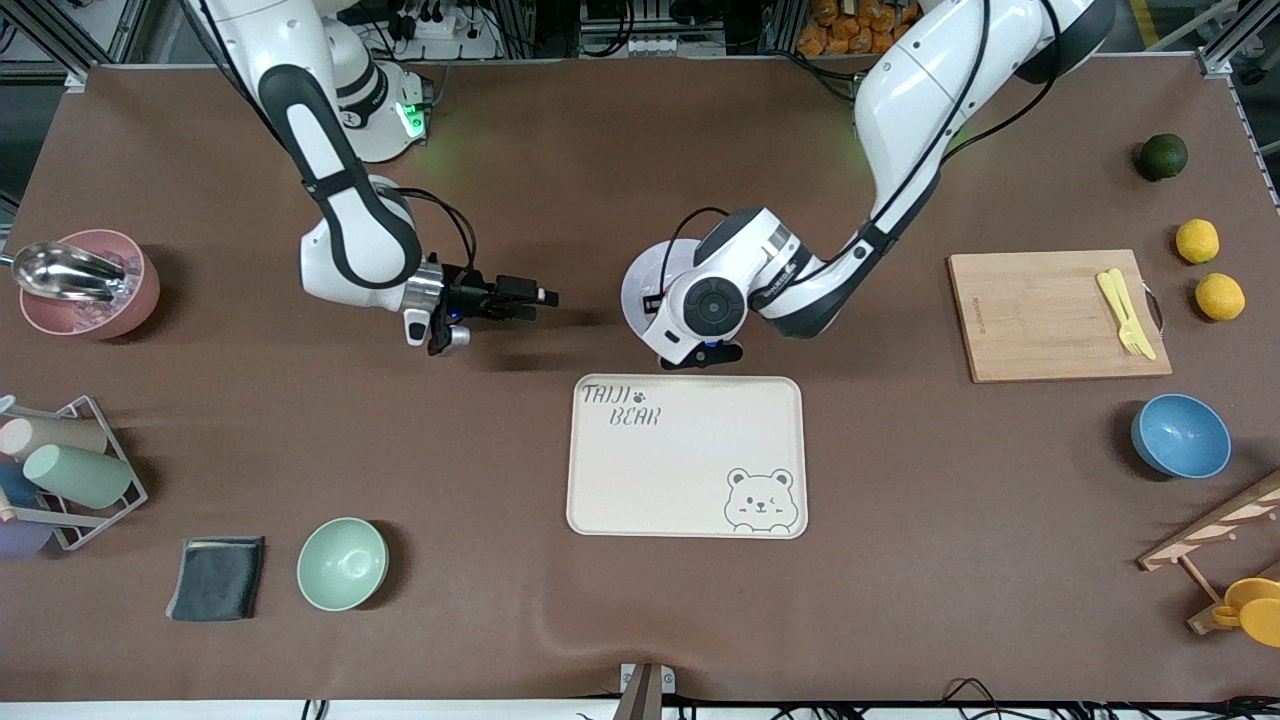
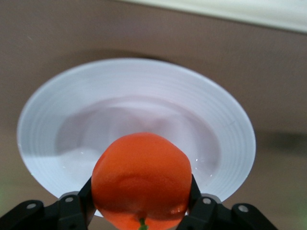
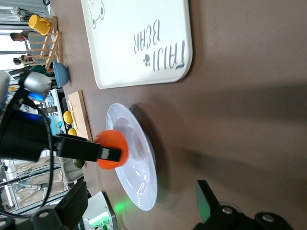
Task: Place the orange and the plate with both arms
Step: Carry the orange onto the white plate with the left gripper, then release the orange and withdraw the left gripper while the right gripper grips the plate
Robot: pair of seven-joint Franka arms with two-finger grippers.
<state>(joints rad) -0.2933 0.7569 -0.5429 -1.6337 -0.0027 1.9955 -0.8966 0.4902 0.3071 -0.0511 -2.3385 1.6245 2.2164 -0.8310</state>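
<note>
**A:** Your left hand [image 2: 141, 211] is clamped on the orange [image 2: 141, 179], a finger on each flank, holding it up over the plate [image 2: 57, 100]. If you let go from this height the fruit is likely to stay on the plate, so you needn't come lower first.

**B:** And the plate itself?

**A:** It lies on the bench [image 1: 600, 150] just off the bear-printed tray [image 1: 686, 456], at about 12 o'clock from it in the front view. It is glossy and light-looking, so a nudge from your left wrist, which hangs right above it, could slide it.

**B:** What about my other arm?

**A:** Your right hand [image 1: 520, 297] waits with its fingers spread wide and nothing in them, reaching at a downward slant above bare bench at about 9 o'clock from the plate. Swing it in too early and it may meet the left arm, which bends down steeply over the plate.
</note>
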